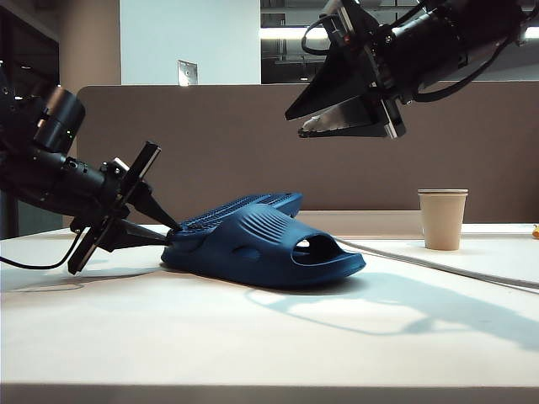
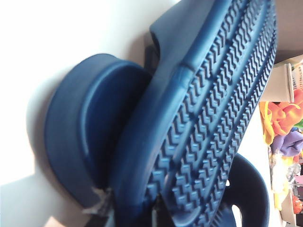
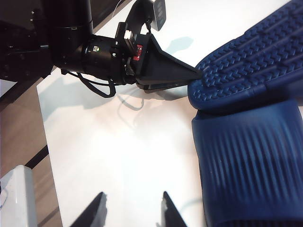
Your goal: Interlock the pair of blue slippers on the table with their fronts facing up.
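One blue slipper lies upright on the white table, strap up and open toe to the right. The second slipper rests on it upside down, tread showing. My left gripper reaches in low from the left and is shut on the heel edge of this tread-up slipper; its fingers straddle the sole. My right gripper hangs high above the pair, open and holding nothing. The upright slipper's ribbed strap lies below it.
A paper cup stands at the back right, and a thin cable runs across the table in front of it. A brown partition closes off the far edge. Coloured soft things lie off to one side.
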Motion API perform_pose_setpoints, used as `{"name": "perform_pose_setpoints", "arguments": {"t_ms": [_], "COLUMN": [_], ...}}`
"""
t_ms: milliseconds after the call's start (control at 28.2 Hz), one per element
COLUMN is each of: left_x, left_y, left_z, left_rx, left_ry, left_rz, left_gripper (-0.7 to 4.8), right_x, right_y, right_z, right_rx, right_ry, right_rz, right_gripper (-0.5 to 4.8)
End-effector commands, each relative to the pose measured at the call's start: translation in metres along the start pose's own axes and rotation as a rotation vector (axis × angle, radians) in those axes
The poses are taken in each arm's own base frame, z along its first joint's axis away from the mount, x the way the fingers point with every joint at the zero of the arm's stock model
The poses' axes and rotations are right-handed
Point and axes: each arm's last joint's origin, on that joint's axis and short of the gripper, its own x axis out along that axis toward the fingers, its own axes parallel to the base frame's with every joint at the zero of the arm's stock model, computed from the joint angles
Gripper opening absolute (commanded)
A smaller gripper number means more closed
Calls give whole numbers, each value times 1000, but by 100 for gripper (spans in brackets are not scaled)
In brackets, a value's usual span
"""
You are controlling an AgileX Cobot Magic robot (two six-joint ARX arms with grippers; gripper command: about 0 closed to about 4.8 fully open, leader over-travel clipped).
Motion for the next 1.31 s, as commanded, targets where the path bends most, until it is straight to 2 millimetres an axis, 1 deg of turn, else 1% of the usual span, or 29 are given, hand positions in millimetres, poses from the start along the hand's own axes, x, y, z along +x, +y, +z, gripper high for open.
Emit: {"name": "perform_pose_setpoints", "arguments": {"t_ms": [35, 142, 213, 390, 744, 780, 815, 851, 886, 921, 1099, 1240, 1311], "left_x": [1, 1, 0, -1, -4, -4, -4, -4, -4, -4, 1, 7, 9], "left_y": [-2, -7, -11, -20, -23, -24, -24, -24, -25, -26, -37, -46, -49], "left_z": [-1, 4, 7, 12, 13, 14, 14, 14, 14, 14, 10, 5, 4], "left_rx": [9, -12, -13, 1, 15, 15, 9, -5, -16, -26, -41, -56, -60], "left_ry": [2, -18, -35, -60, -69, -71, -71, -72, -73, -72, -81, -98, -106], "left_rz": [-17, -75, -118, -194, -206, -210, -211, -216, -221, -229, -278, -290, -291], "left_gripper": [10, 10, -5, -5, -3, 5, 33, 82, 117, 137, 144, 145, 154], "right_x": [-1, -1, -1, -1, -1, -1, -1, -1, -1, -1, -1, -1, -1], "right_y": [1, 1, 1, 0, -3, -3, -3, -3, -3, -3, -3, -3, -2], "right_z": [2, 2, 2, 2, 2, 2, 2, 3, 3, 3, 3, 4, 4], "right_rx": [-13, -13, -13, -13, -16, -16, -17, -17, -17, -17, -18, -22, -27], "right_ry": [-7, -7, -7, -9, -18, -18, -19, -20, -20, -21, -24, -29, -35], "right_rz": [-1, -2, -2, -20, -122, -123, -124, -125, -125, -125, -125, -124, -123], "right_gripper": [148, 148, 148, 148, 148, 148, 148, 148, 148, 148, 148, 148, 148]}}
